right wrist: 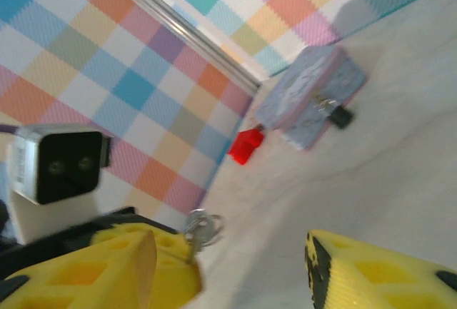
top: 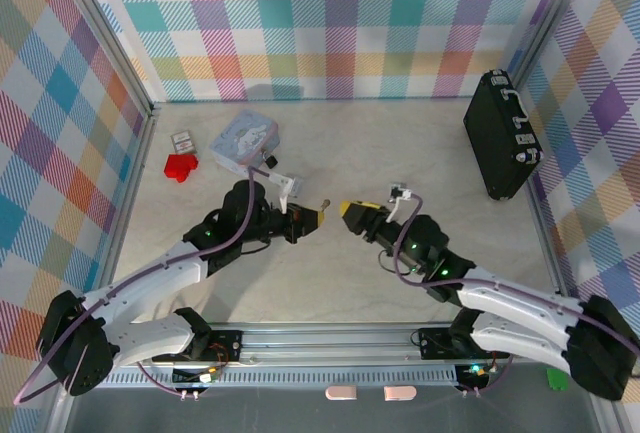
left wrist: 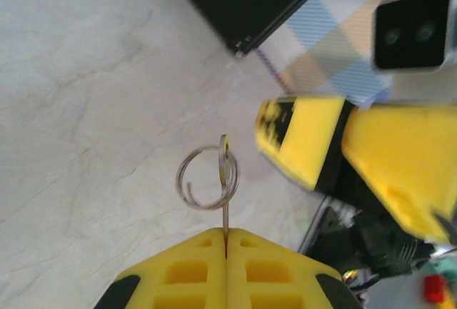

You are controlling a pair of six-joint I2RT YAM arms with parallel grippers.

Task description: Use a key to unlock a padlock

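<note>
Pinching the key (left wrist: 226, 210) hard, the left gripper (top: 314, 217) has its yellow fingers pressed together on the blade at the centre of the top view, with the split ring (left wrist: 207, 179) standing off beyond the tips. Facing it just right of centre, the right gripper (top: 347, 210) has its fingers apart and holds nothing. The padlock (top: 268, 161) sits up and left of centre, at the lower right corner of the pale blue tin (top: 243, 138), well apart from both grippers.

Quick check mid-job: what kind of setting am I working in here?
Probably a lab robot test cell: plaid backdrop walls, an aluminium frame rail, and props like the red block on a pale tabletop.
</note>
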